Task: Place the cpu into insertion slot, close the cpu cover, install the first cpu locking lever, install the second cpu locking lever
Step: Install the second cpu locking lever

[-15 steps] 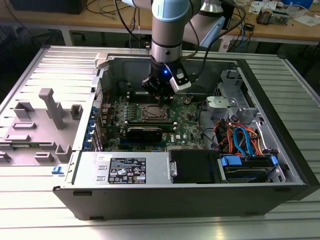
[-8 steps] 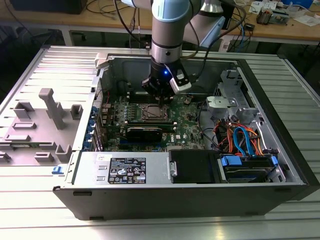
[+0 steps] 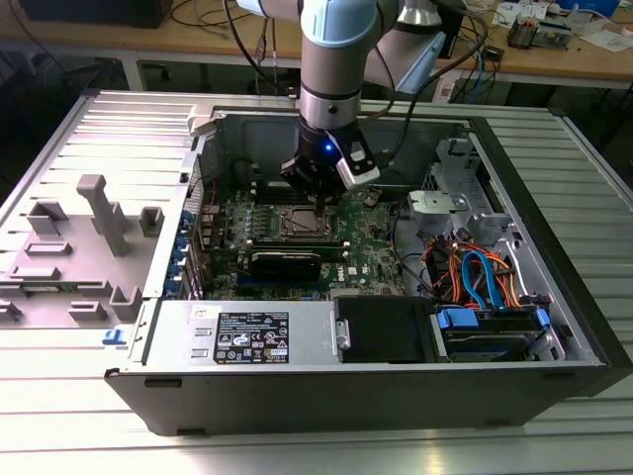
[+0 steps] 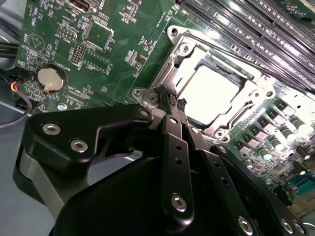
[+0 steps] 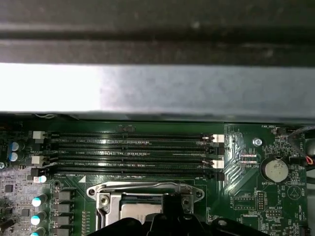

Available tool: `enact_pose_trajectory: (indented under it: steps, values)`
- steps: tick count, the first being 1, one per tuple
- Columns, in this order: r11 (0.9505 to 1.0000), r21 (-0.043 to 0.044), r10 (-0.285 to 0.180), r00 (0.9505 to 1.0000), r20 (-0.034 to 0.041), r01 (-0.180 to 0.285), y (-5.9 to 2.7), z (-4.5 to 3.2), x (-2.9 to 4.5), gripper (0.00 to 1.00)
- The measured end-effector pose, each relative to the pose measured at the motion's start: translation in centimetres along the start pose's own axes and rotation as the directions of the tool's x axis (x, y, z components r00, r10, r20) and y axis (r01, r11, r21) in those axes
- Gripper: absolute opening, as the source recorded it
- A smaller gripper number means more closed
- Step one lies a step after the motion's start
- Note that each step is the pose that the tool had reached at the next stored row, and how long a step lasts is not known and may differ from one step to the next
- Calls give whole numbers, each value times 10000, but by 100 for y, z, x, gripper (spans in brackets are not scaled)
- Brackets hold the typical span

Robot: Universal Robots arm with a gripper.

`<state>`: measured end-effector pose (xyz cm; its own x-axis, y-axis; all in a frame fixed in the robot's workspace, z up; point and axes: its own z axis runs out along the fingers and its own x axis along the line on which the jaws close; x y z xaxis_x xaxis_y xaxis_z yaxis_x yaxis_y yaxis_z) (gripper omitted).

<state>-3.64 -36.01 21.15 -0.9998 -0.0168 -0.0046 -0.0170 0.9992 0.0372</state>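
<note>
The gripper [image 4: 176, 104], jaws nearly shut and seemingly empty, presses at the corner of the cpu cover [image 4: 246, 91], already lowered over the cpu [image 4: 209, 93] seated in its insertion slot [image 3: 305, 222]. Lever locking appears in hand, demanding a precise hooking sweep.

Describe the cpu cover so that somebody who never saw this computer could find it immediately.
Look inside the open computer case, at the green circuit board. Beside the long black memory slots lies the cpu cover, under the gripper. It is a shiny metal frame with a square window showing the pale cpu, unlike the round battery.
</note>
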Motion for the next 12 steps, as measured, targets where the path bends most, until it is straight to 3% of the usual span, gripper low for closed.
enact_pose_trajectory:
  steps: [3,12]
  values:
    - [10000,-1,0,10000,-4,0,-1,0,-34,11]
    - [10000,-1,0,10000,-4,0,0,0,-36,11]
